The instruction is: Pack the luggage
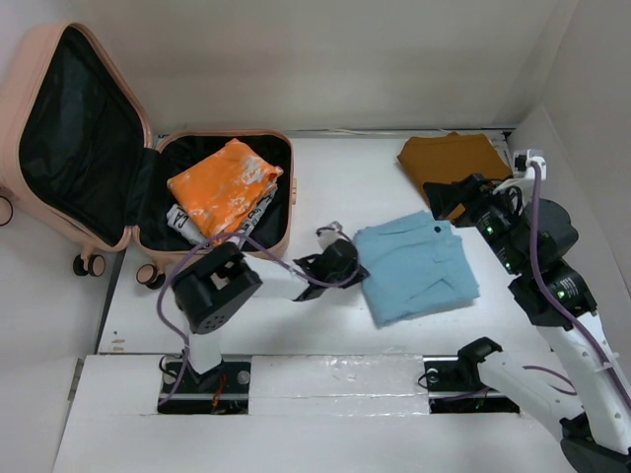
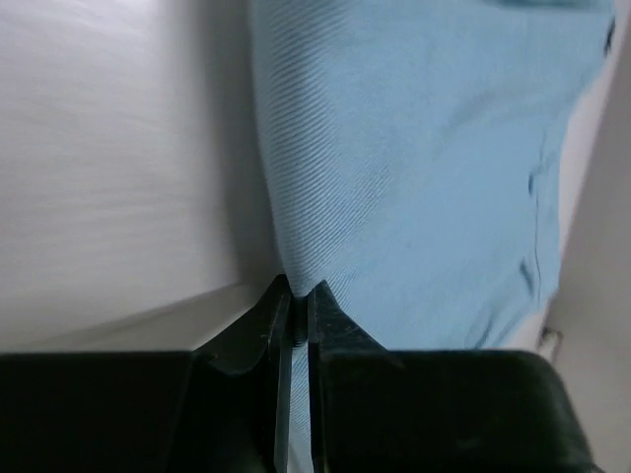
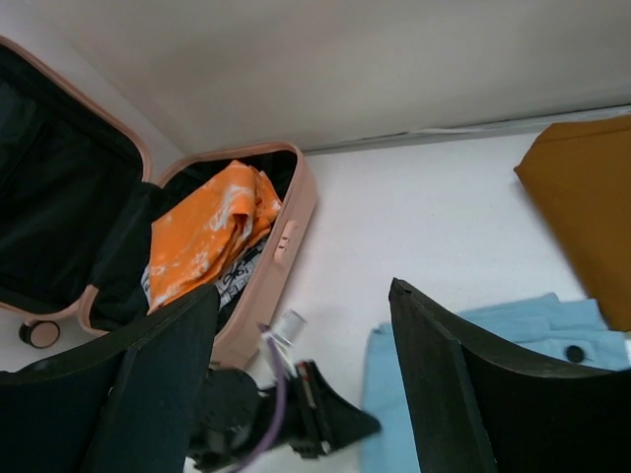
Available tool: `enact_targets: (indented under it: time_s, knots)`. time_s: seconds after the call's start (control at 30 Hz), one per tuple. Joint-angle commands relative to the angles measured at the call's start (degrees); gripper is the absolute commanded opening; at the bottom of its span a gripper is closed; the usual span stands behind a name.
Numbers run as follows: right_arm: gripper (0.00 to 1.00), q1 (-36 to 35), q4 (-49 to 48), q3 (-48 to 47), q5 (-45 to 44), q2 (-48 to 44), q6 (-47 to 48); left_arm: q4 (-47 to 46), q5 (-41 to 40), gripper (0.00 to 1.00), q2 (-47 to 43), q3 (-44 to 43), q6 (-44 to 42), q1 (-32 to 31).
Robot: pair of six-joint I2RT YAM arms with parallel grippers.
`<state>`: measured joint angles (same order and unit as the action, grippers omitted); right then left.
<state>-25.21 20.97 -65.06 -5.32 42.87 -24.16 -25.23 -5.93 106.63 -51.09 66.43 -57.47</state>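
Observation:
The pale pink luggage (image 1: 281, 197) lies open at the back left, its lid (image 1: 69, 128) leaning back; it also shows in the right wrist view (image 3: 291, 232). Inside lie a folded orange-and-white garment (image 1: 225, 185) on a black-and-white one (image 1: 182, 222). A folded light blue shirt (image 1: 419, 264) lies mid-table. My left gripper (image 1: 361, 270) is shut on its left edge; in the left wrist view the cloth (image 2: 414, 168) is pinched between the fingertips (image 2: 327, 301). My right gripper (image 1: 444, 200) is open and empty, above the table behind the blue shirt.
A folded mustard-brown garment (image 1: 452, 160) lies at the back right, also in the right wrist view (image 3: 582, 202). White walls close the table at the back and right. The luggage's caster wheels (image 1: 91, 264) stick out at its near left.

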Motion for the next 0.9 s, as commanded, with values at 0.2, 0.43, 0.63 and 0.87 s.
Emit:
enact_targets:
  time_s: [0.2,0.43,0.63,0.87]
  knots:
    - [0.76,-0.89,-4.71,1.78,2.95,2.22,-0.18,14.6,-9.02,0.34,-8.28,4.59,-9.13,4.3]
    - [0.76,-0.89,-4.71,2.3,2.95,2.22,-0.18,10.21,-2.78,0.46,-8.81,11.8,-7.37,4.91]
    - [0.76,-0.89,-4.54,1.78,3.48,2.22,-0.18,3.1,8.12,0.39,1.2,8.38,-6.84,4.91]
    - [0.76,-0.89,-4.01,1.78,2.33,1.16,-0.18,-4.02,7.96,0.0,3.33,8.54,-7.27,5.61]
